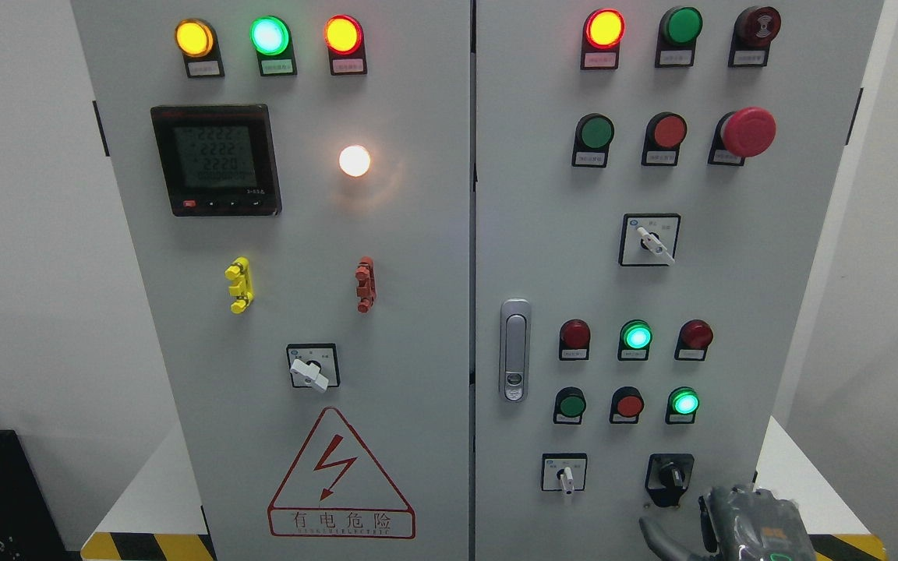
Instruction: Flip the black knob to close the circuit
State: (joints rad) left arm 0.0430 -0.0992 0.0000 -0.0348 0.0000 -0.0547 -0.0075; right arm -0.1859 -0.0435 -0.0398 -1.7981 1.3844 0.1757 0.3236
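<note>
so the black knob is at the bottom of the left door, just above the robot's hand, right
Not quite. The head view shows the black knob at the bottom of the right door, not the left, just above the right hand.

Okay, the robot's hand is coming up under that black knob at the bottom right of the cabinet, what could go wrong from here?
1. The right hand sits low and to the right of the black knob; a misaligned reach might slip off it without turning it.
2. The white selector switch sits just left of the knob, so a sideways drift could bump it.
3. Many indicator lamps are lit, such as the green lamp above the knob, so the panel seems live; a wrong switch could matter.
</note>
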